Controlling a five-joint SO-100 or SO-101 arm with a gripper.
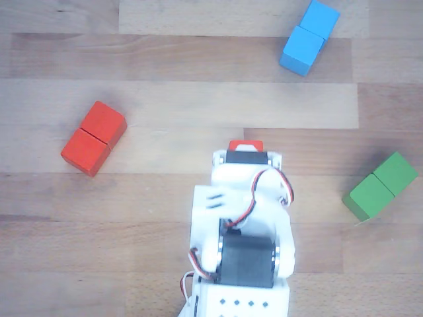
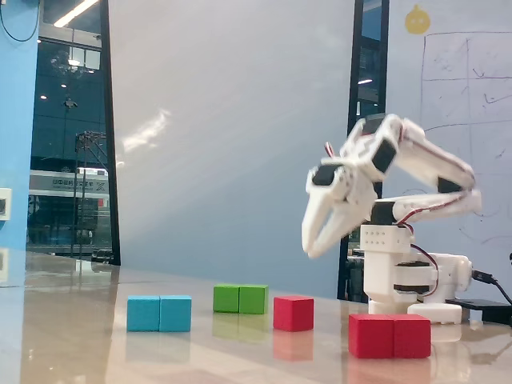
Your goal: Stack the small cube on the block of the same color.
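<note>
The small red cube (image 2: pixel 294 313) sits on the wooden table between the coloured blocks. In the other view only its far edge (image 1: pixel 246 144) shows from under the arm's wrist. The red block (image 1: pixel 92 137), two cubes long with a seam, lies at the left there and at the front right in the fixed view (image 2: pixel 390 335). My gripper (image 2: pixel 310 251) hangs well above and slightly right of the small cube, pointing down. Its fingers taper to one tip and hold nothing. In the other view the fingertips are hidden under the arm (image 1: pixel 241 218).
A blue two-cube block (image 1: pixel 309 36) lies at the top right in the other view and at the left in the fixed view (image 2: pixel 159 313). A green two-cube block (image 1: pixel 380 186) lies at the right, and at the back in the fixed view (image 2: pixel 240 298). The arm's base (image 2: pixel 404 272) stands behind the red block.
</note>
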